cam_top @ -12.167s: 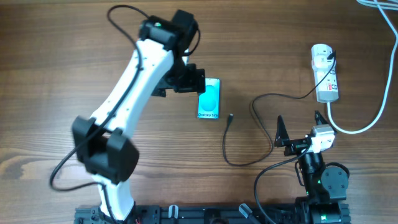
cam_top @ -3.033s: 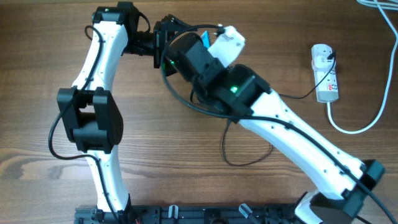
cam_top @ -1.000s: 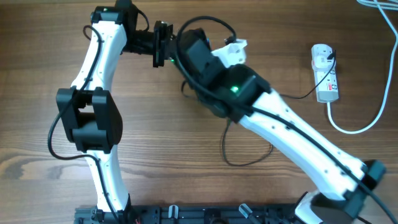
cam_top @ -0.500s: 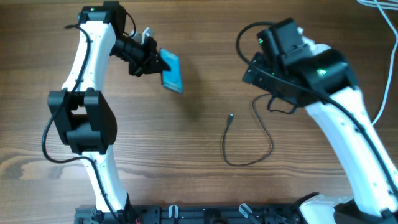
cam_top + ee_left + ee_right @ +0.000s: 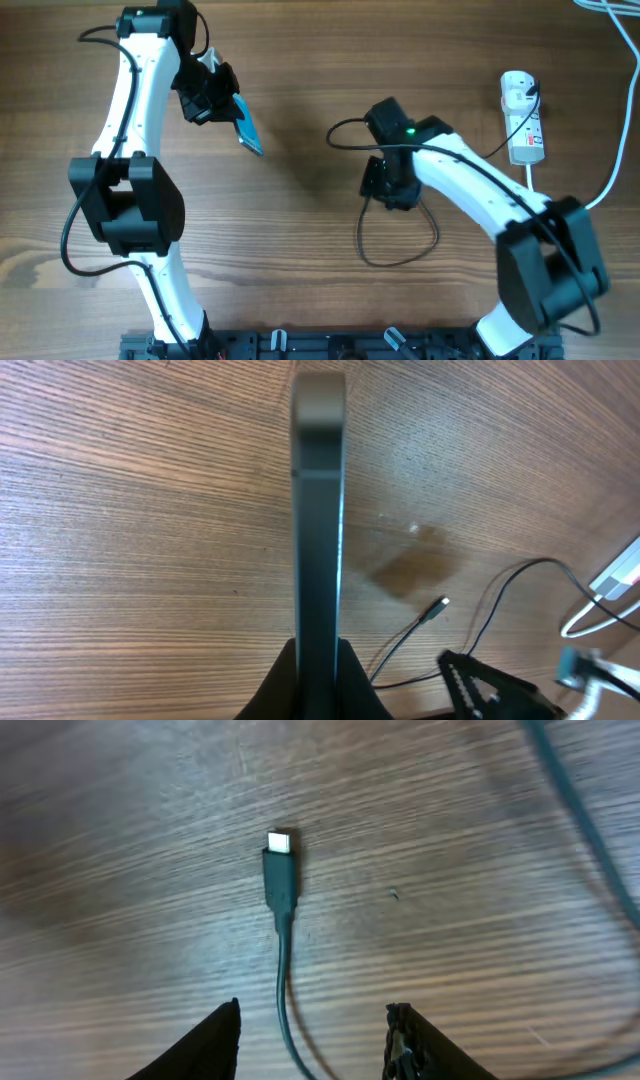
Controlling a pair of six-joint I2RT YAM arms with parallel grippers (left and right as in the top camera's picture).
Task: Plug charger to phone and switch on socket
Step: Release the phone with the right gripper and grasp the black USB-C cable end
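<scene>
The phone (image 5: 248, 128), teal screen, hangs tilted on edge above the table at the back left, with my left gripper (image 5: 230, 108) shut on it. From the left wrist the phone (image 5: 318, 510) shows edge-on, its near end pinched between the black fingers (image 5: 275, 690). The charger (image 5: 281, 870), a thin black cable with a silver-tipped connector, lies flat on the wood. My right gripper (image 5: 312, 1025) hovers low over it, open, the cable running between the fingers (image 5: 215, 1045) without touching them. Overhead, my right gripper (image 5: 390, 185) hides the connector; the charger (image 5: 400, 262) loops below. The socket (image 5: 522, 118) lies far right.
A thick white cord (image 5: 600, 190) curves from the socket down the right side and off the top right corner. The charger's cable runs on to a plug in the socket. The black frame of the arm bases (image 5: 330, 345) lines the near edge.
A second ago both arms met at the phone at the back. The right arm has swung away and come down over the charger's connector, its jaws narrowing. The left arm has drawn the phone left.
</scene>
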